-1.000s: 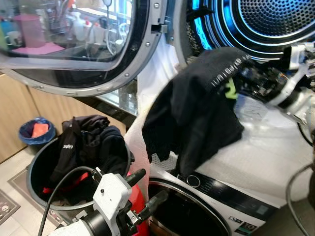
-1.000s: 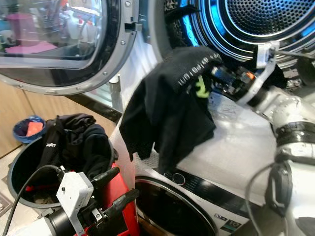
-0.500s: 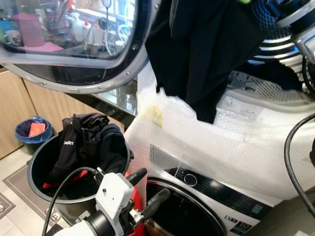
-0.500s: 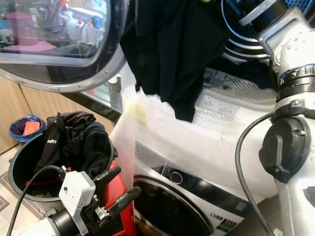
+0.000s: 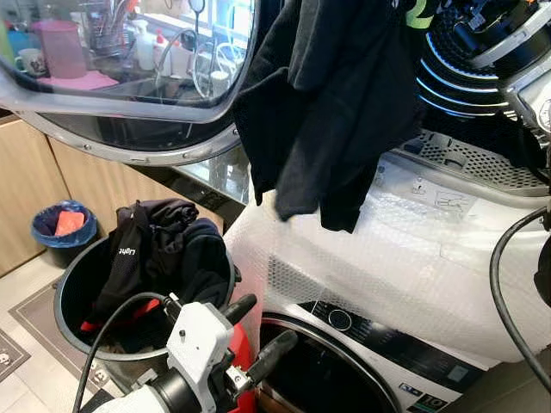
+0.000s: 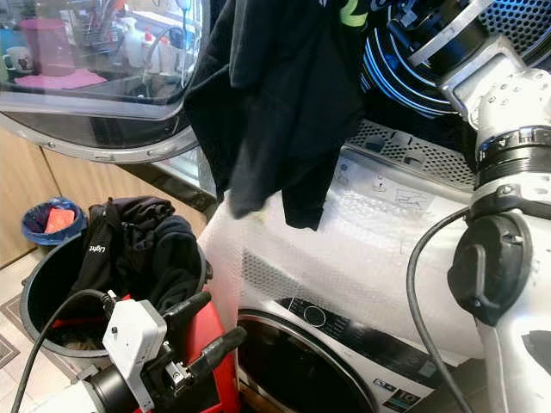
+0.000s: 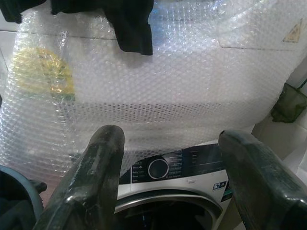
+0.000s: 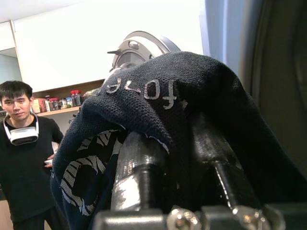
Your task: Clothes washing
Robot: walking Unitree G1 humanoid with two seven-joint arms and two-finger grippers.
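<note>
The black garment hangs at the top centre of the head views, lifted in front of the open drum at upper right. In the right wrist view the right gripper has its jaws clamped together on a bunched fold of it, the knit draped right over both fingers. It looks light, soft and limp: it will sag, swing and trail, not slip. Holding it at a gathered fold near the top suits it, though the loose lower hem could snag on the drum's rim as it goes in.

Below the hem lies the bubble wrap covering the top of the lower washing machine, in the middle and lower right. The round open door fills the upper left, close beside the hanging cloth. A black bucket of more dark clothes sits at lower left, with a small blue bin at the left edge behind it. The left gripper waits low at bottom centre, jaws apart and empty. What seems to be a person stands in the background of the right wrist view.
</note>
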